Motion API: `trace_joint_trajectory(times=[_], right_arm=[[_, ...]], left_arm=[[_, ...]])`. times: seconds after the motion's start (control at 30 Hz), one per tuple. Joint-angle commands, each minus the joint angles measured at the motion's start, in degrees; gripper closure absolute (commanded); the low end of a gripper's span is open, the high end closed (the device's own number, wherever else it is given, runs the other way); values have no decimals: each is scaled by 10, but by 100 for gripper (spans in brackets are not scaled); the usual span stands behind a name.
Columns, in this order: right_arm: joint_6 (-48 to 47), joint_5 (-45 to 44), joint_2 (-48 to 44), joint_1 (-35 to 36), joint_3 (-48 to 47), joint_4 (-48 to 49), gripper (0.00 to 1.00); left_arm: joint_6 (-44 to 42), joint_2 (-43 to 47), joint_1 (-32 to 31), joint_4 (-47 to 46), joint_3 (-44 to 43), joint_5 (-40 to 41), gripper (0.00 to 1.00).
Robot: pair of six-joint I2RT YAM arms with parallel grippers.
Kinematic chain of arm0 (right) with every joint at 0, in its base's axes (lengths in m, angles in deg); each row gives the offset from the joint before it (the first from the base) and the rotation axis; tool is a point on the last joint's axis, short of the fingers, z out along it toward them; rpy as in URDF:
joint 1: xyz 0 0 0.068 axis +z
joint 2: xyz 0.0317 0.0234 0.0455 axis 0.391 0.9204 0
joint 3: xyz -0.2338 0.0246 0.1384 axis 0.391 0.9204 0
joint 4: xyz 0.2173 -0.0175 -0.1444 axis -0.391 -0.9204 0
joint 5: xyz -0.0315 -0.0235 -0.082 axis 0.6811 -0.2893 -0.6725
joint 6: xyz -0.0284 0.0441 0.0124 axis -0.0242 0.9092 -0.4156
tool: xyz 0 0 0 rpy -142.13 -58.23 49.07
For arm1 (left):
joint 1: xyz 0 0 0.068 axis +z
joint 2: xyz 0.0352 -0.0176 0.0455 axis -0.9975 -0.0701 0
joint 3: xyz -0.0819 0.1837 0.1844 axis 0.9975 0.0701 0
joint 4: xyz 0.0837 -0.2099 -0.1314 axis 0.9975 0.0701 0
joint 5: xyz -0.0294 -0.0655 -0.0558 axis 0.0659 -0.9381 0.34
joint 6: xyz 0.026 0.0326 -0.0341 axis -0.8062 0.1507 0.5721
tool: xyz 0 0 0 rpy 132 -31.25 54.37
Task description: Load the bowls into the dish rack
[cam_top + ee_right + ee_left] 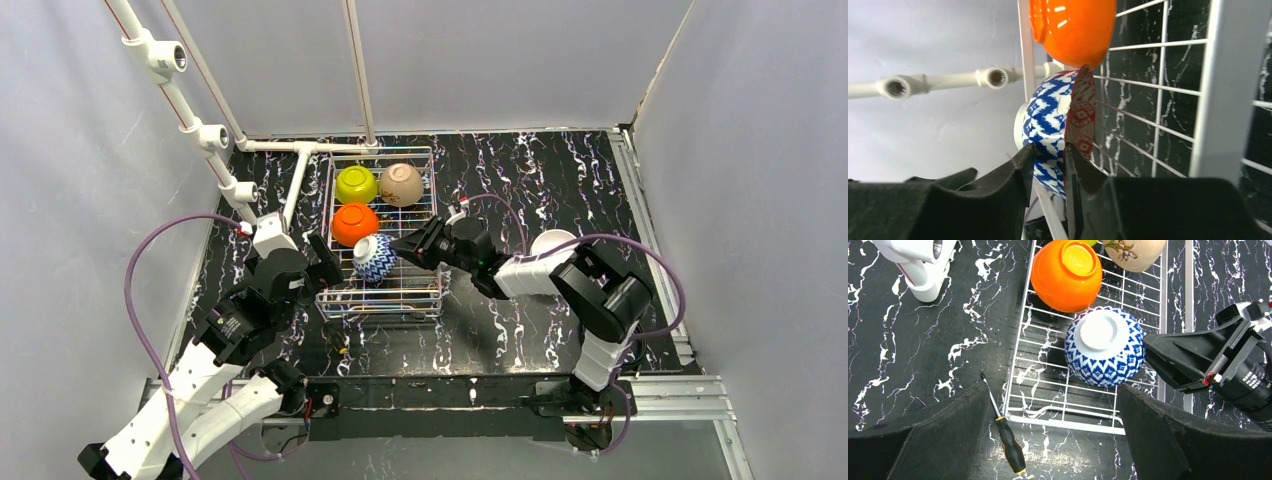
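Note:
The wire dish rack (pixel 425 215) holds a lime-yellow bowl (pixel 356 184), a beige bowl (pixel 401 184), an orange bowl (pixel 354 224) and a blue-and-white bowl (pixel 374 258). The blue-and-white bowl (pixel 1104 347) is tipped foot-up, in the rack's near half below the orange bowl (pixel 1068 272). My right gripper (pixel 1048 155) is partly open around its rim (pixel 1048 120), reaching in from the right (pixel 410 250). My left gripper (pixel 1052 388) is open and empty, just off the rack's near left corner (pixel 325 262). A white bowl (pixel 552 243) sits on the table behind the right arm. The second beige bowl is out of view.
A white pipe frame (pixel 215 140) runs along the back left, and one pipe fitting (pixel 923 265) is close to the rack. A black-and-yellow screwdriver (pixel 1007 437) lies on the table against the rack's near left corner (pixel 1013 415).

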Motion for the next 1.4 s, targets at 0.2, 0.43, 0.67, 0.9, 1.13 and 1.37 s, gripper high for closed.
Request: trace_joint_trajectory(times=[0.2, 0.43, 0.67, 0.9, 1.13, 1.37], right_arm=[[-113, -80, -75, 3, -19, -259, 45], [-171, -141, -107, 6, -82, -378, 38], [-186, -167, -112, 7, -105, -428, 32], [-220, -173, -89, 15, -153, -492, 28], [-357, -272, -49, 83, -279, -603, 2], [-424, -397, 34, 140, -398, -693, 1]], left_arm=[[-1, 1, -2, 7, -6, 12, 2], [0, 5, -2, 7, -5, 12, 2], [1, 6, -2, 6, -4, 12, 2], [0, 5, -2, 7, -5, 12, 2], [3, 7, -2, 9, -6, 18, 2], [15, 36, -2, 21, -4, 50, 2]])
